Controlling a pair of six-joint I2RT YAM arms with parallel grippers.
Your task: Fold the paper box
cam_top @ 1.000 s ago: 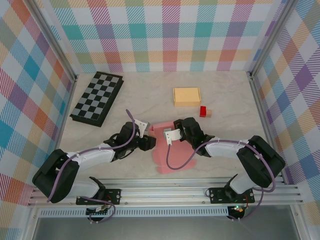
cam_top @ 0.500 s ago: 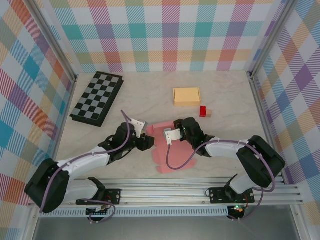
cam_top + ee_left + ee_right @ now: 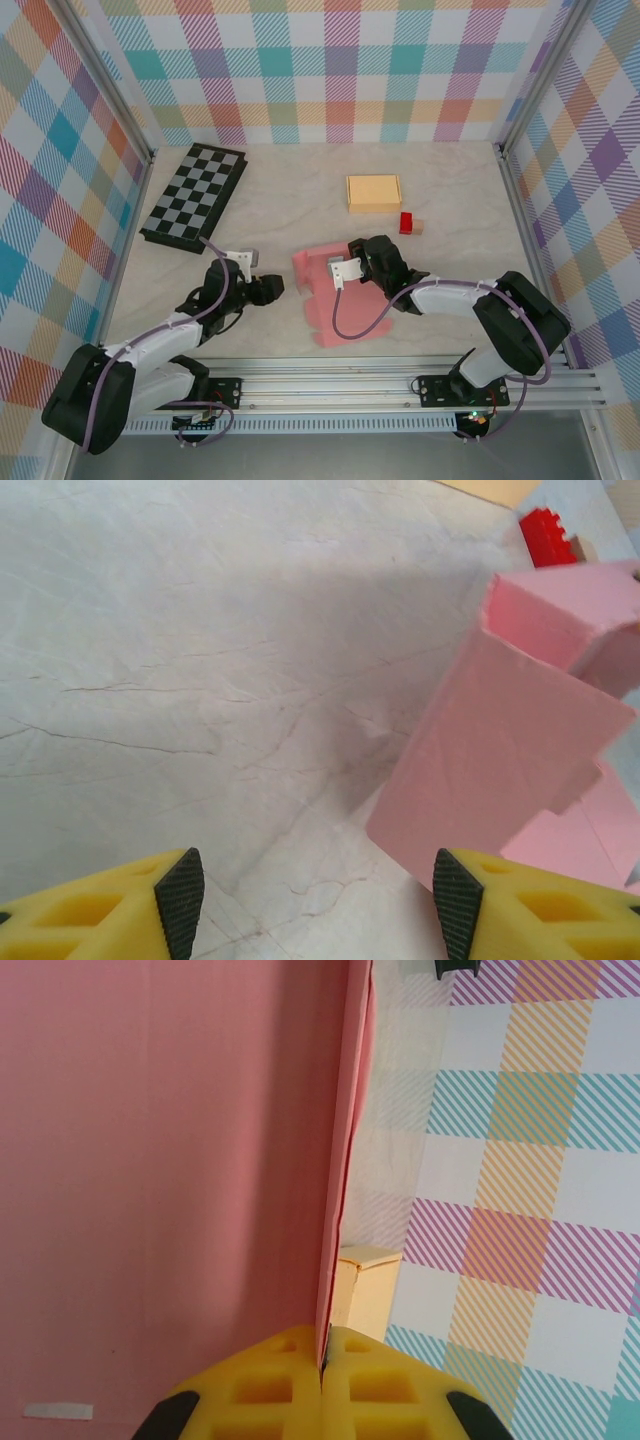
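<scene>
Left end effector [image 3: 312, 902] backed off box [image 3: 500, 755], half-open.

paper box [image 3: 322, 300] mid-table, near edge, betw both grippers | L gripper [image 3: 272, 290] left of it, apart, table betw | R gripper [image 3: 345, 270] on its far part, box wall betw fingers [image 3: 270, 1390] | checker board [image 3: 194, 196] far left, well apart | flat carton [image 3: 373, 192] behind box | small block [image 3: 407, 222] just beside carton's near-right corner

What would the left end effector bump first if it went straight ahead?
Probably the pink paper box, its raised wall ahead of the left end effector, slightly right; depth is unclear.
</scene>
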